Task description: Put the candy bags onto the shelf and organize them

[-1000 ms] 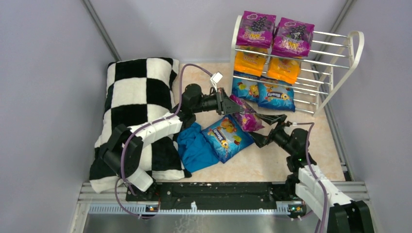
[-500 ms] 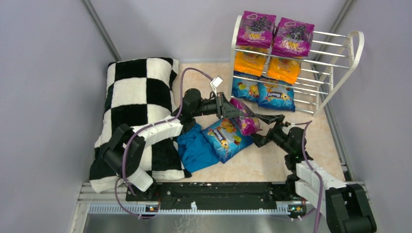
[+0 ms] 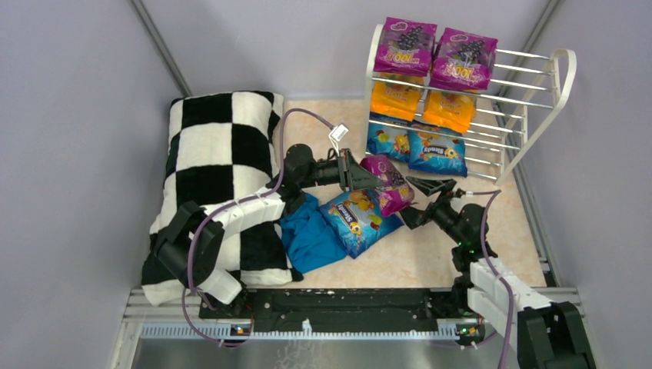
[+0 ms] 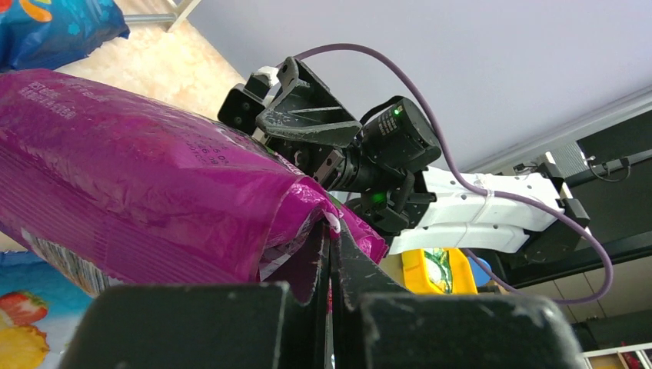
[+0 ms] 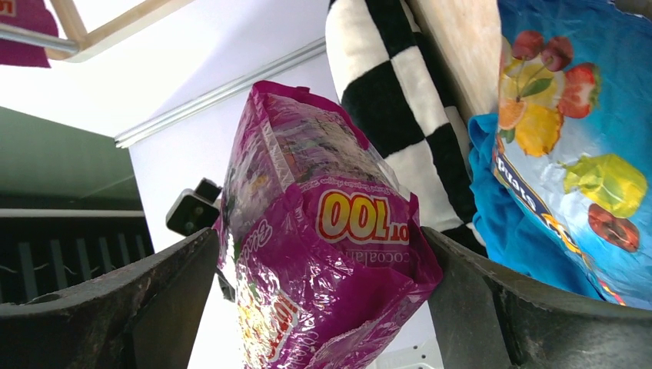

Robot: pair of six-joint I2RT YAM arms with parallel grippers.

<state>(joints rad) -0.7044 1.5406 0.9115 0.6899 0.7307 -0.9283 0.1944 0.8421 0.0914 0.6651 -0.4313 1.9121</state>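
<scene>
Candy bags (image 3: 405, 46) fill the left part of the shelf (image 3: 567, 73) at the far right — two purple on top, two orange in the middle, two blue at the bottom. Two more are off it. A blue bag (image 3: 360, 219) lies on the tabletop (image 3: 430, 261), partly over a teal cloth (image 3: 307, 238). A purple bag (image 3: 387, 183) hangs in the air just above the blue one, between the two arms. The left tool (image 4: 330, 254) has its fingers pressed together on a crimped corner of that purple bag. The right tool (image 3: 421, 201) is spread wide, with one finger on each side of the pouch's free end.

This reads as a handover, and the grip is the weak point. The left tool holds only a thin fold of glossy film, so a nudge from the closing right tool could pull the pouch out of the pinch. If the right tool closes on the puffed middle rather than near an edge, the pouch may squirt sideways. If the left tool lets go before the other bites, the pouch drops onto the blue bag. On the shelf, the thin rods leave gaps that a tilted bag could slip through.

Whether the right fingers (image 5: 500, 307) touch the film cannot be told — in the right wrist view they sit very close on both sides. From above, the left tool's fingers cover part of the purple bag. The checkered pillow (image 3: 215, 169) on the left and the cloth hide whatever lies beneath them. The upper bags screen the backs of the lower tiers.
</scene>
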